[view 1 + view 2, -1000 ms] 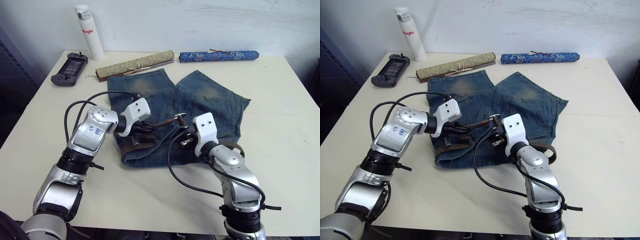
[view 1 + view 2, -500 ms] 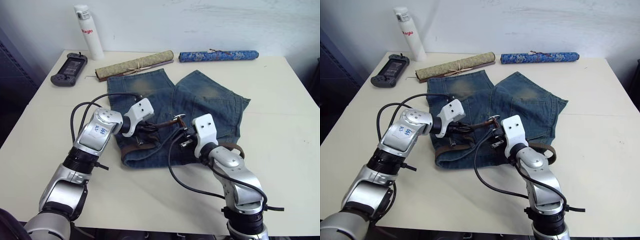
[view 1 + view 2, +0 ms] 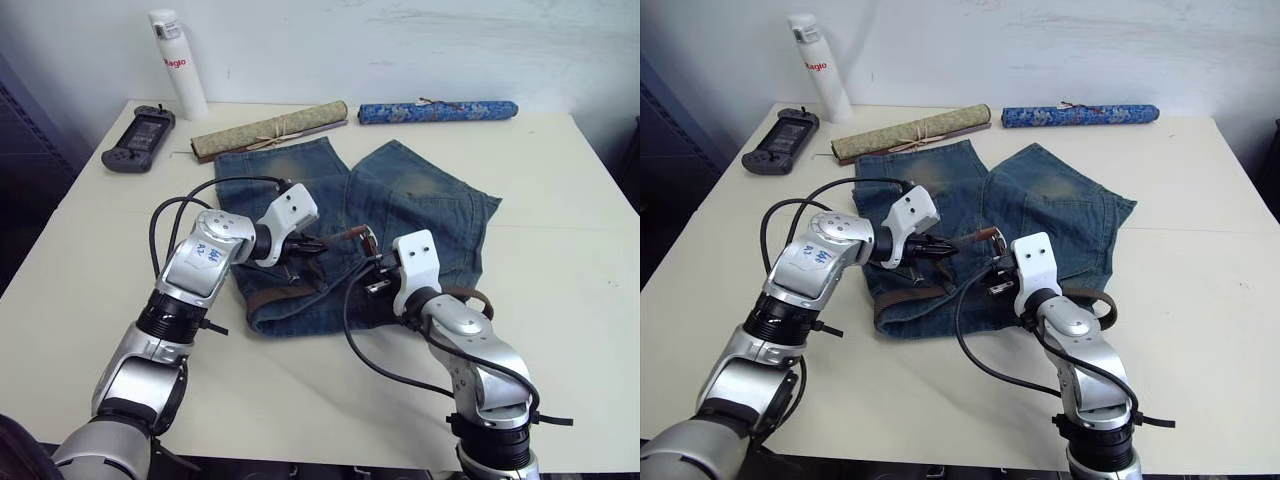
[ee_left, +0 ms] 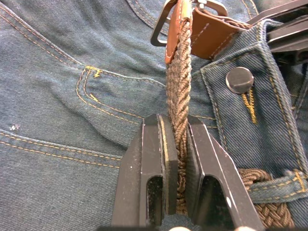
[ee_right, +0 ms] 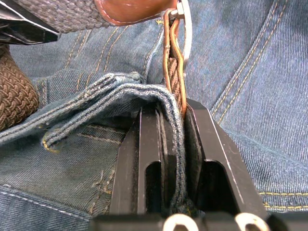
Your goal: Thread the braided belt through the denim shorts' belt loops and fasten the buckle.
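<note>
Right gripper (image 5: pixel 174 144) closed on folded denim shorts (image 5: pixel 120 91) waistband edge plus brown leather at buckle end of braided belt (image 5: pixel 174 72). Silver buckle (image 5: pixel 185 26) just beyond fingers, beside tan leather end. Braided weave at frame's edge over denim. Yellow stitching across cloth.

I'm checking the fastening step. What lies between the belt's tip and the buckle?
Nothing; a fold of the denim shorts sits in the right gripper with the belt's buckle end, and the tip is at the buckle.
</note>
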### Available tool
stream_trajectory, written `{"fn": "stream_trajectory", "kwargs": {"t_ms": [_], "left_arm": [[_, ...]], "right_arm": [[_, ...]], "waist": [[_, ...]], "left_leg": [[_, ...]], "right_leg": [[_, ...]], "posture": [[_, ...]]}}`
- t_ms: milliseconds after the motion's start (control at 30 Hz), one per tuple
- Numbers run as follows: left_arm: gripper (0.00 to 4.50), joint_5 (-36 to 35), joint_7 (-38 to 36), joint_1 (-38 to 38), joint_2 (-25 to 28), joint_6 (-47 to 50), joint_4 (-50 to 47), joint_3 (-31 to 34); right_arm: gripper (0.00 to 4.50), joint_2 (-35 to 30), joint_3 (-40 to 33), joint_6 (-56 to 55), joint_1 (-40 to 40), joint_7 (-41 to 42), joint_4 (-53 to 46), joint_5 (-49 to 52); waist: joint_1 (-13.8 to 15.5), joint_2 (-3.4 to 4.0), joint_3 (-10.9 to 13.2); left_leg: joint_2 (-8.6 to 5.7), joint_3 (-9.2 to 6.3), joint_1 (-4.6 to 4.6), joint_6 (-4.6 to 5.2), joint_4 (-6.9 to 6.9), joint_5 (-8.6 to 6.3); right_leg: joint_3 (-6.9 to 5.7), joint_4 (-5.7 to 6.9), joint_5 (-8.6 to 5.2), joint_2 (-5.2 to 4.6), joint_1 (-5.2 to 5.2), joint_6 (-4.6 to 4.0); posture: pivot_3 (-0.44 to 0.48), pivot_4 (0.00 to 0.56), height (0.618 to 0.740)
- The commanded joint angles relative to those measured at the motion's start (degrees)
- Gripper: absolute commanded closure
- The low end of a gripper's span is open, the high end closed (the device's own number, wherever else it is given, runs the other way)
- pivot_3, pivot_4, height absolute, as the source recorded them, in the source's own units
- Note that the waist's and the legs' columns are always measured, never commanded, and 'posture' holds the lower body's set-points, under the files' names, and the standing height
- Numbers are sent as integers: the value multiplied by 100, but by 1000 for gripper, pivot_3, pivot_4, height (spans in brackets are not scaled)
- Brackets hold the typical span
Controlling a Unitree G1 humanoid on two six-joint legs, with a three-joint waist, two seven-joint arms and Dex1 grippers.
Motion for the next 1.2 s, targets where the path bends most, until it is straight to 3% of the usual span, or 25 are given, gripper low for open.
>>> {"fn": "stream_trajectory", "kwargs": {"t_ms": [33,267,1200], "left_arm": [[4500,-93,47,-46,-109,62,-377,-65],[4500,-28,107,0,-238,99,-444,-305],[4500,123,146,54,196,214,-368,-421]], "right_arm": [[4476,-30,66,-86,-17,-17,-233,150],[4476,-61,192,-160,-111,44,-394,306],[4476,-470,-24,-593,82,-189,-607,402]], "waist": [[1,0,0],[3,0,0],[8,0,0]], "left_leg": [[0,0,0,0,-1,0],[0,0,0,0,-2,0],[0,0,1,-7,-22,5]], "right_leg": [[0,0,0,0,0,0],[0,-6,0,0,0,0],[-2,-28,0,0,0,0]], "posture": [[0,150,686],[0,150,686],[0,150,686]]}}
